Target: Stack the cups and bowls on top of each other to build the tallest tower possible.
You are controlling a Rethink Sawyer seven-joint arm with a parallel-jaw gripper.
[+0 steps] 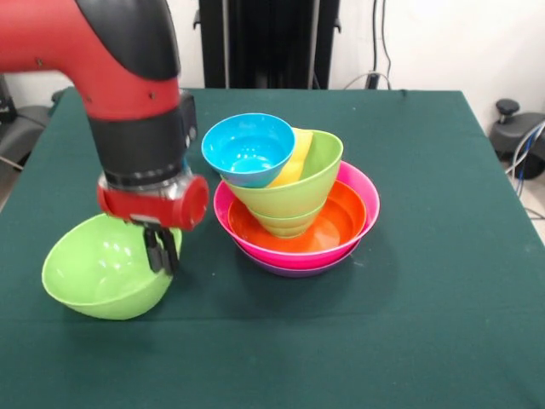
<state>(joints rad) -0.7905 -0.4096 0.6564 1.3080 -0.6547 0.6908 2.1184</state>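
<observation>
The tower stands mid-table: a purple bowl [294, 270] lowest, then a hot pink bowl [364, 200], an orange bowl [341, 223], and lime green bowls [317, 179] nested and leaning. A yellow cup [295, 160] lies in the top lime bowl. A small sky blue bowl [247, 146] sits tilted on top. To the left, a large lime green bowl [98, 268] sits tilted on the table. My gripper [161, 250] has its fingers closed on this bowl's right rim. The red and orange cups are hidden or out of view.
The dark green table [443, 281] has its right edge close to cables and black gear [519, 136] on the floor. The robot's black pedestal [268, 43] stands at the far side. My red arm [102, 60] covers the table's far left.
</observation>
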